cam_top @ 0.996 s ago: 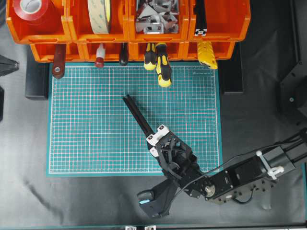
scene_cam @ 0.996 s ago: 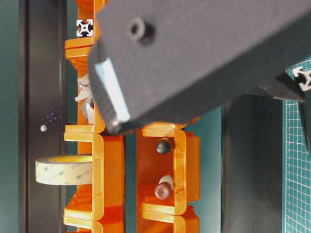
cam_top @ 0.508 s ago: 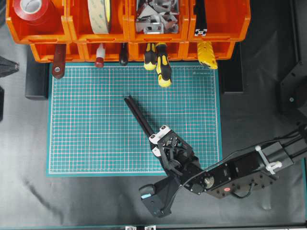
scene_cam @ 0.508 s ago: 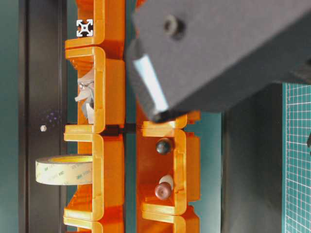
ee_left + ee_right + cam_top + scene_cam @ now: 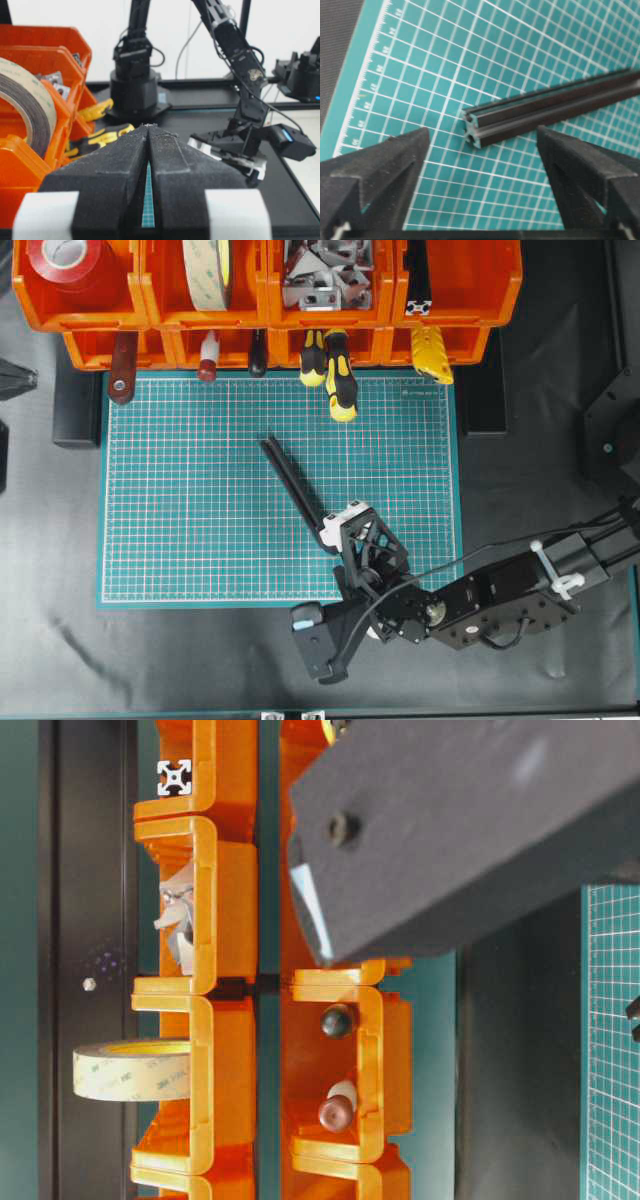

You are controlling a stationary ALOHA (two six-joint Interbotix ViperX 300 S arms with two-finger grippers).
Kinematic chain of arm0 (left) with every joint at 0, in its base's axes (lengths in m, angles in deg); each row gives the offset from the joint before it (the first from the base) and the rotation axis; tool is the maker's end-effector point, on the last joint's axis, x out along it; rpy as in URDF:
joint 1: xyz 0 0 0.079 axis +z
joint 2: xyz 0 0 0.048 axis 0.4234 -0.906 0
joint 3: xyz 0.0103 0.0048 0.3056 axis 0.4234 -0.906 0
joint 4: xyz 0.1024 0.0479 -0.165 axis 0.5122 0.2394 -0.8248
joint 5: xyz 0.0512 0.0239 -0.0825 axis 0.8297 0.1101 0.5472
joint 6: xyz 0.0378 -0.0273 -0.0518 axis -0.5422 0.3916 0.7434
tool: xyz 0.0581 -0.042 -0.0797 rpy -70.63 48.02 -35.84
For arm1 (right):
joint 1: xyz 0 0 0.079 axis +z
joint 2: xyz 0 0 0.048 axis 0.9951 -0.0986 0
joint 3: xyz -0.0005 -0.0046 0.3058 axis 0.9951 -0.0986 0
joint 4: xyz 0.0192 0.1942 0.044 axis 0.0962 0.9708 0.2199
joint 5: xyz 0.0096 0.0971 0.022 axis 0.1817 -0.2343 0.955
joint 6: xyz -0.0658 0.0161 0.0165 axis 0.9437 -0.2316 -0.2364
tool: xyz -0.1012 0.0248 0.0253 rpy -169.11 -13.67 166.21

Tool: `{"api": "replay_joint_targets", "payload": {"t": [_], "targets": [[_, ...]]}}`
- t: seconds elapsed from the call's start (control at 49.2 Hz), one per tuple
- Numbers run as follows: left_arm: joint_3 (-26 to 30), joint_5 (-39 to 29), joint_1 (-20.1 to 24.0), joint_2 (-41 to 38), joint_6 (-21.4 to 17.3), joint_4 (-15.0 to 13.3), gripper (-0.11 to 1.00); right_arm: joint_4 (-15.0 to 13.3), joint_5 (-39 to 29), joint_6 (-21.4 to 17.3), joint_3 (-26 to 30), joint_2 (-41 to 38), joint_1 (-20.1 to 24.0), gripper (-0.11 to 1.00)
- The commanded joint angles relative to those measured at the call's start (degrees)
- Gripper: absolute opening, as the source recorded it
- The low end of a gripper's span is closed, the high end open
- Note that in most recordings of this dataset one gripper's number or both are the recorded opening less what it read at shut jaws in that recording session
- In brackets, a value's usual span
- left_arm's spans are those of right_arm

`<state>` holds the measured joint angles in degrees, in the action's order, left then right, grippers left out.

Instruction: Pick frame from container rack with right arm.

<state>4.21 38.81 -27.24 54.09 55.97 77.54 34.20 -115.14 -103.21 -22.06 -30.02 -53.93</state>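
The frame lies flat on the green mat, running diagonally, with its slotted end toward my right gripper. That gripper stands open just short of the end, its fingers wide on either side and touching nothing. A second black extrusion sits in the upper right bin of the orange container rack, and its silvery end face shows in the table-level view. My left gripper is shut and empty, away from the frame.
Yellow-and-black screwdrivers stick out of the lower bins over the mat's far edge. Tape rolls, red tape and metal brackets fill the upper bins. The right arm's body blocks much of the table-level view.
My right gripper opened and let go of the frame, then drew back toward the mat's near edge. The frame stays lying on the mat.
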Motion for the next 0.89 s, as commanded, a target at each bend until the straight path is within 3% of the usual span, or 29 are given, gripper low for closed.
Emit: {"api": "replay_joint_targets", "payload": {"t": [0.0,0.447,0.874], "targets": [[0.7,0.1,-0.1,0.0,0.1,0.2,0.0,-0.5,-0.6,-3.3,-0.1,3.3,0.1,0.84],[1.0,-4.7,-0.4,1.8,0.2,0.2,0.0,-2.1,-2.4,-16.5,-7.5,22.5,0.0,0.83],[1.1,-4.9,-0.9,2.2,0.3,0.2,0.0,-3.9,-3.5,-20.8,-12.3,39.6,0.0,0.83]]}}
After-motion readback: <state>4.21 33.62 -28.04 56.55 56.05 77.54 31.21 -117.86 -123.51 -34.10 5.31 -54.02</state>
